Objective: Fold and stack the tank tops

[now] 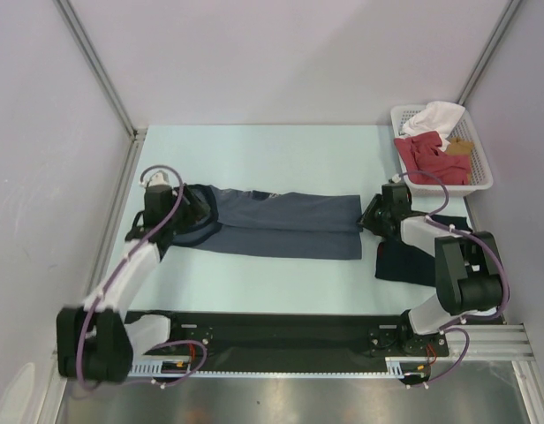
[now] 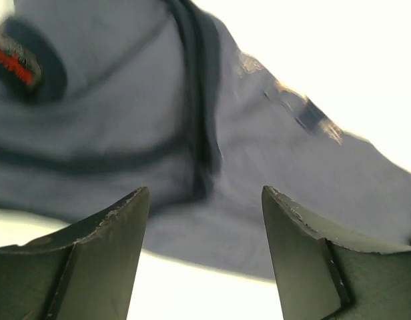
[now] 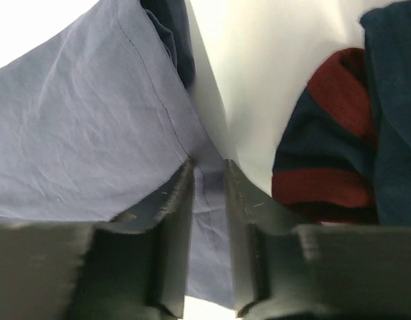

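The blue top (image 1: 285, 225) lies flat across the middle of the table (image 1: 272, 150) as a long band, neck end to the left and hem end to the right. It appears already doubled lengthwise. The right hand (image 3: 209, 167) is opening at the hem end, with a thin fold of cloth between its fingers in the wrist view. The left hand (image 2: 205, 192) is released, fingers wide apart with nothing between them, poised just above the neck end near the dark trim. The navy top (image 1: 404, 263) lies bunched just beside the hem end, partly under the right arm (image 1: 462, 265), red-striped trim showing, unfolded. Judgement: the step in hand is the cross fold of the blue top. To do it well, the left hand should secure the neck end before any lift, both ends should travel square, and the right grip should hold every layer, which cannot be confirmed here. Risk: dragging the hem across the navy top. A basket (image 1: 449, 190) holding a red garment (image 1: 426, 155) and a white garment (image 1: 435, 115) stands at the far right, apart from the work.
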Available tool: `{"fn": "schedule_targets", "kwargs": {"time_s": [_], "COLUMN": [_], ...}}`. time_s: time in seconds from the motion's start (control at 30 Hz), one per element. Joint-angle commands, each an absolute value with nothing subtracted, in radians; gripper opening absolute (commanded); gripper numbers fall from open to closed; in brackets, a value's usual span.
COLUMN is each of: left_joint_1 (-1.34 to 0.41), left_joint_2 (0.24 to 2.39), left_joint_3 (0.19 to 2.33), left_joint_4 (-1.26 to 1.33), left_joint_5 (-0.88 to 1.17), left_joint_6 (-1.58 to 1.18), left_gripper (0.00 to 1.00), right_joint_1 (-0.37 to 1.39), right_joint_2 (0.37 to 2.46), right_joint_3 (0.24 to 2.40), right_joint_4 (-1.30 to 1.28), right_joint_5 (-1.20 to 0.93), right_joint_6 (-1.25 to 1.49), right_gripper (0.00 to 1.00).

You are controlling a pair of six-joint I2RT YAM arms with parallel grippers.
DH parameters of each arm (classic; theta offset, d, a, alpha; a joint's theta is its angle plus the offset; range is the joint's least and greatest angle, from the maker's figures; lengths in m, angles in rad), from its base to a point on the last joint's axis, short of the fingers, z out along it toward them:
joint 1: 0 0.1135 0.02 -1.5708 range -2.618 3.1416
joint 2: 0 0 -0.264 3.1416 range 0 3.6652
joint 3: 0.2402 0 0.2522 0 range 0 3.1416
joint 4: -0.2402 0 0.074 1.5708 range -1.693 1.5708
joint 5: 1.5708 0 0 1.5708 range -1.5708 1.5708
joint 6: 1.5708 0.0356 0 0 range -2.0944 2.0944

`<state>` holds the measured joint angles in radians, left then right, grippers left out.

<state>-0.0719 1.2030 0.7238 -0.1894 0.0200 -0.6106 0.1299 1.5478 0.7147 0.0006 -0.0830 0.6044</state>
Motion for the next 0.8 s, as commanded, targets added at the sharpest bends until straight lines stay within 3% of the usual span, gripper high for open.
{"fn": "schedule_targets", "kwargs": {"time_s": [0.0, 0.1, 0.23, 0.33, 0.37, 0.77], "left_joint_1": [-0.112, -0.117, -0.117, -0.115, -0.117, -0.023], "left_joint_2": [0.967, 0.807, 0.667, 0.634, 0.643, 0.879], "left_joint_3": [0.617, 0.517, 0.431, 0.411, 0.413, 0.324], "left_joint_4": [-0.201, -0.259, -0.354, -0.416, -0.461, -0.303], "left_joint_5": [0.012, 0.003, -0.084, -0.147, -0.164, -0.149], "left_joint_6": [-0.667, -0.713, -0.796, -0.871, -0.894, -0.971], "left_gripper": [0.74, 0.75, 0.76, 0.88, 1.0, 1.0], "right_joint_1": [0.144, 0.161, 0.198, 0.225, 0.233, 0.25], "right_joint_2": [1.468, 1.434, 1.472, 1.589, 1.624, 1.875], "right_joint_3": [0.752, 0.785, 0.883, 1.011, 1.043, 1.181], "right_joint_4": [-0.04, -0.06, -0.093, -0.158, -0.188, -0.256], "right_joint_5": [-0.003, 0.052, 0.104, 0.144, 0.153, 0.199], "right_joint_6": [0.555, 0.528, 0.483, 0.457, 0.453, 0.488], "right_gripper": [0.34, 0.47, 0.76, 0.76, 0.76, 0.68]}}
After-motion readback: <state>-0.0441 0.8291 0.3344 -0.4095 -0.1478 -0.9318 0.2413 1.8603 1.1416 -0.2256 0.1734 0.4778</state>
